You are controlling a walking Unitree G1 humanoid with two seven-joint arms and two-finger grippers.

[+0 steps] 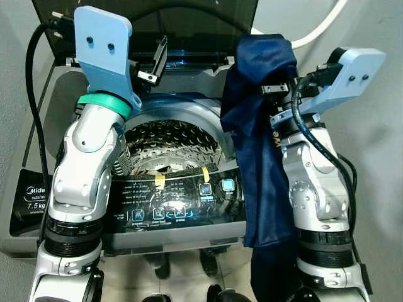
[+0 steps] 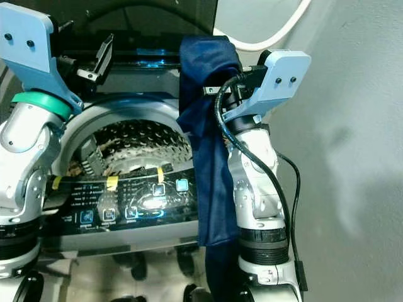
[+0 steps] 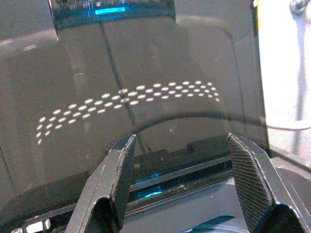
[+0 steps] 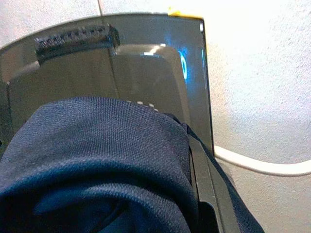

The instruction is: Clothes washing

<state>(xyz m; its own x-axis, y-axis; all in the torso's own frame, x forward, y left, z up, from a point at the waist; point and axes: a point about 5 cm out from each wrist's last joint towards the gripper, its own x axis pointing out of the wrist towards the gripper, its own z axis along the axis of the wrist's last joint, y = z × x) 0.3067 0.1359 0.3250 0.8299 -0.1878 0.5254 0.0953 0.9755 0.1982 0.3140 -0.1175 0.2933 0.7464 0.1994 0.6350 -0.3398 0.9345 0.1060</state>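
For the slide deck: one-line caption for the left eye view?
Right claw holds a navy garment beside the open washer drum; left claw hovers open above it.

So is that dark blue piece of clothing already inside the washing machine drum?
No, the dark blue garment hangs from the right gripper, beside the open drum.

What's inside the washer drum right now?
The drum shows its bare perforated steel wall. Its bottom is hidden behind the control panel. The navy garment hangs from the right tool, outside the drum.

Both silver arms are raised, left tool (image 3: 177, 187) spread wide, right tool (image 1: 277, 88) cloth-wrapped.
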